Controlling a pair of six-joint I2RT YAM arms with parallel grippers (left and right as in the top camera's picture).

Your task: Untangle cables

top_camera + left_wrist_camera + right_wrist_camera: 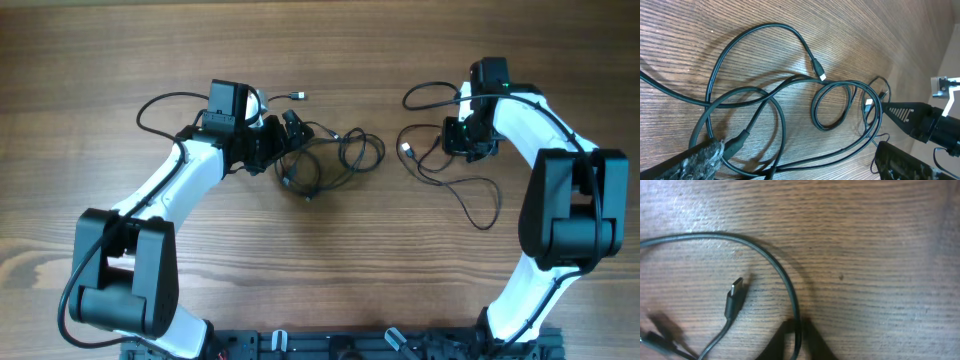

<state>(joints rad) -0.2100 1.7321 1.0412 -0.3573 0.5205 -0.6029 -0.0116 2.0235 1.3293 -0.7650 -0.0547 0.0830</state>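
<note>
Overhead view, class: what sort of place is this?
Probably a robotics lab bench: a left arm and right arm mounted at a wooden table, with thin black cables laid out between them.

A wooden table (320,290) filled the overhead view, its brown grain running from 9 to 3 o'clock, with a darker swirl at 8 o'clock. In the left wrist view, a pale surface (954,50) showed past its edge at 3 o'clock.

Blurred cables (662,345), lower-left edge
</note>
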